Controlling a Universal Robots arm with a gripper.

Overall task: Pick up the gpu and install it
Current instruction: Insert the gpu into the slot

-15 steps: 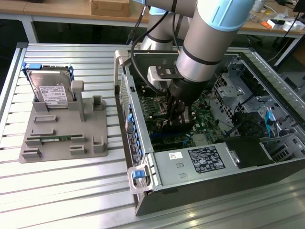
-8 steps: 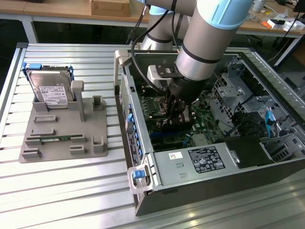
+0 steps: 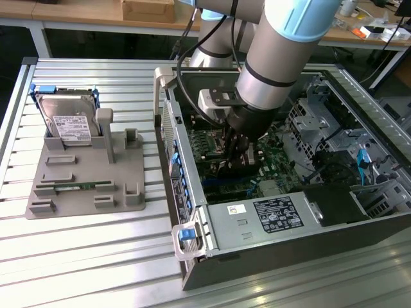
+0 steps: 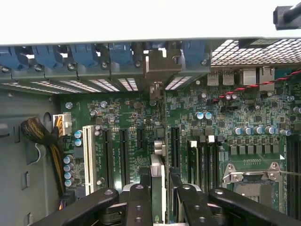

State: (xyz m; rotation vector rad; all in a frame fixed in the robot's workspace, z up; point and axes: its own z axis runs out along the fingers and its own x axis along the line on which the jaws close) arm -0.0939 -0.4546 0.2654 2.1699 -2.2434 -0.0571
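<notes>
Black fingers (image 4: 136, 202) of the gripper (image 4: 159, 200) are seen closed on the gpu (image 4: 158, 165), which is held edge-on, upright above the green motherboard (image 4: 122, 117), with its bracket up at the case's rear slots (image 4: 94, 84).

In the exterior view, the gripper (image 3: 234, 154) is lowered inside the open computer case (image 3: 257, 224) at centre frame.

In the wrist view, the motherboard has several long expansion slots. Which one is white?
The white slot is the one nearest the yellow-and-black cable bundle, at the end of the row. The other slots beside it are black.
</notes>
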